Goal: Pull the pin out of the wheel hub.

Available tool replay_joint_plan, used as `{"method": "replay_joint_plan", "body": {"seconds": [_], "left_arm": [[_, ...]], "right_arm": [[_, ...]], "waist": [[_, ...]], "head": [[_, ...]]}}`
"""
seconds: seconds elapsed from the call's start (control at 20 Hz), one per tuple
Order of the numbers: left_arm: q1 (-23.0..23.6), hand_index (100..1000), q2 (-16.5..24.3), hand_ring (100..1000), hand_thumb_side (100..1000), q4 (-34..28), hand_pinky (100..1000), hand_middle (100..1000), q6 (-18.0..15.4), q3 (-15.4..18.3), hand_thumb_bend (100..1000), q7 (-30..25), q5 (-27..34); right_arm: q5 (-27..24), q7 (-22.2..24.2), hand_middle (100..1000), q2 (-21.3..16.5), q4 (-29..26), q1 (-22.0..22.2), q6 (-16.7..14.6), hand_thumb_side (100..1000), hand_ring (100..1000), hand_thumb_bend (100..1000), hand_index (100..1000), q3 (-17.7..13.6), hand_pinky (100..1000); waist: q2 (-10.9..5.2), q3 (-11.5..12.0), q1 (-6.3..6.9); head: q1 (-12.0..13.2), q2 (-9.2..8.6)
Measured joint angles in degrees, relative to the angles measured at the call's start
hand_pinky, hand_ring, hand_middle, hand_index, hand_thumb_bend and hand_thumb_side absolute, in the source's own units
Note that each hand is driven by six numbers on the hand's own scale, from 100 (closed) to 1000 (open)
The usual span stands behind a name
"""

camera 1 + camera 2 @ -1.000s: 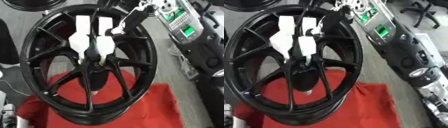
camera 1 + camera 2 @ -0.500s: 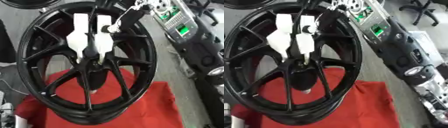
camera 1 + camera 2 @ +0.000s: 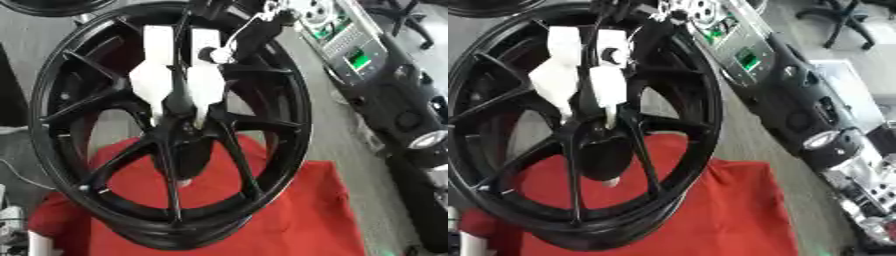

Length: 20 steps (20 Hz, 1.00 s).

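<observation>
A large black spoked wheel stands tilted on a red cloth. My right hand, in white covers, comes down from the upper right on a black and silver arm. Its tip rests at the hub in the middle of the spokes. The pin itself is hidden by the hand and the hub. A small pale tip shows just below the hub's underside. My left hand is in no view.
My long black right arm with green-lit electronics lies along the right side. Part of another black wheel shows at the top left. An office chair stands at the far right. Grey floor surrounds the cloth.
The whole picture has shifted and the wheel fills more of it, so the camera has moved. My right hand stays at the hub.
</observation>
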Motion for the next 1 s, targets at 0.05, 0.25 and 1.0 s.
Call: {"method": "replay_joint_plan", "body": {"seconds": [0.05,0.25,1.0], "left_arm": [[-0.1,824,0.0,908,903,0.0,809,844,0.0,0.0,222,0.0,0.0],[-0.2,824,0.0,908,904,0.0,809,844,0.1,0.0,222,-0.1,0.0],[-0.2,817,0.0,909,903,0.2,811,843,0.3,-0.4,220,-0.8,0.0]], "right_arm": [[0.1,0.1,710,0.0,0.1,0.0,-0.1,100,749,484,779,0.0,831],[0.6,0.7,710,0.0,0.7,-0.4,-0.6,100,748,483,779,0.0,825],[4.3,7.3,711,0.0,3.3,-2.5,-4.7,100,752,474,782,0.5,814]], "waist": [[0.0,0.0,0.0],[0.05,0.2,0.0],[0.16,0.9,-0.02]], "head": [[0.0,0.0],[-0.4,0.0],[-1.5,0.0]]}}
